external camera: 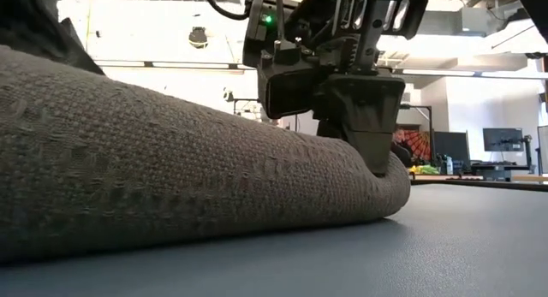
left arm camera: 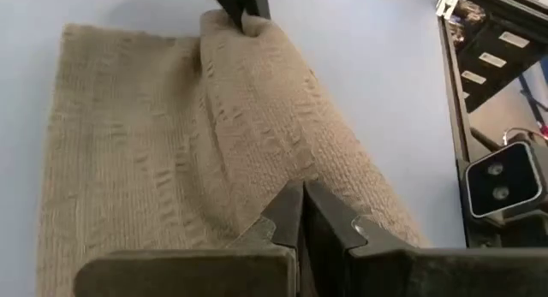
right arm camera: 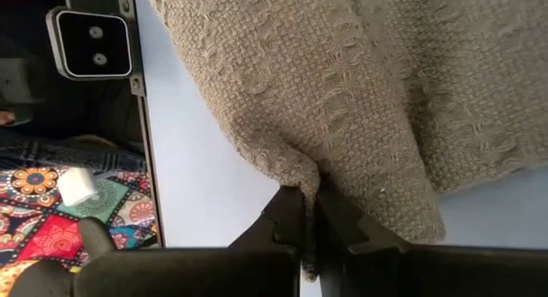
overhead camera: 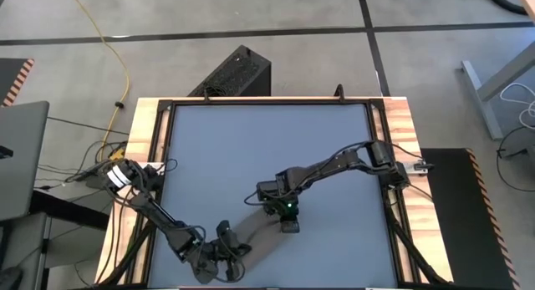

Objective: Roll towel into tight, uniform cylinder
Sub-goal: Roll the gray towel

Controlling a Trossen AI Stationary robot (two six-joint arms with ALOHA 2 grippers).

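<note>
The taupe towel (overhead camera: 259, 240) lies near the table's near edge, partly rolled. A thick rolled ridge runs along it (left arm camera: 282, 117), with a flat part beside it (left arm camera: 111, 160). It fills the foreground of the low view (external camera: 171, 177). My left gripper (overhead camera: 224, 255) (left arm camera: 301, 213) is shut on the roll's near-left end. My right gripper (overhead camera: 289, 226) (external camera: 377, 160) (right arm camera: 306, 213) is shut on its other end and also shows in the left wrist view (left arm camera: 244, 10). The white tag is not visible. My left gripper pinches the rolled ridge (left arm camera: 282, 173) between its two fingers at the towel's near-left end. The fingers point along the roll. The roll lies on the table. My right gripper pinches the rolled edge (right arm camera: 301, 175) between its two fingers at the roll's far-right end (external camera: 390, 173). The fingers come from above, pointing down. The cloth bunches at their tips, and the roll rests on the tabletop.
The blue-grey tabletop (overhead camera: 267, 148) stretches bare toward the far edge. A black frame and wooden rails (overhead camera: 150, 139) border it. A small camera stands at the near edge (left arm camera: 501, 181) (right arm camera: 90, 42). A black box (overhead camera: 234, 73) stands on the floor beyond the far edge.
</note>
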